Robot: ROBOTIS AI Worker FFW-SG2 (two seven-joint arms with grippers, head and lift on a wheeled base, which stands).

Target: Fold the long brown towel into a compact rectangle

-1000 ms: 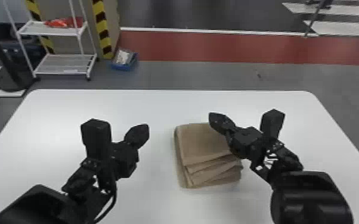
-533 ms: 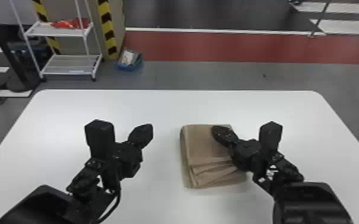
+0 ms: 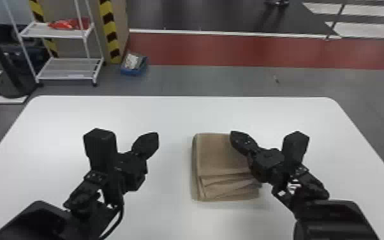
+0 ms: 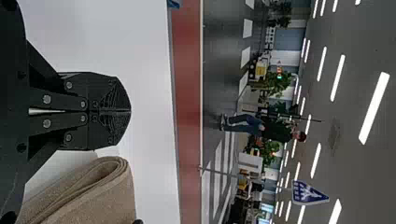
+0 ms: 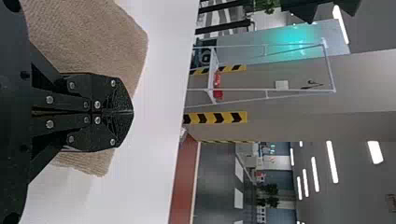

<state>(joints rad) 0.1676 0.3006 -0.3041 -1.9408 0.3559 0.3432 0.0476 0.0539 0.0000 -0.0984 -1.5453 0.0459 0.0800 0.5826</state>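
The brown towel (image 3: 218,153) lies folded into a layered, roughly rectangular stack right of the table's middle, its near layers slightly fanned. My right gripper (image 3: 239,138) is over the towel's right part, shut; whether it touches the cloth I cannot tell. My left gripper (image 3: 148,142) stands to the left of the towel, apart from it and shut. In the left wrist view the left gripper (image 4: 130,111) has its fingers together beside the towel's rolled-looking fold (image 4: 102,191). The right wrist view has the right gripper (image 5: 132,112) with fingers together in front of the towel (image 5: 93,42).
The white table (image 3: 169,115) extends around the towel on all sides. Beyond its far edge stand a white wire shelf (image 3: 70,68) and a blue bin (image 3: 134,65) on the floor.
In the head view, the right gripper has shifted slightly left and nearer relative to the towel. The head view itself has shifted a little. The towel's folds look the same.
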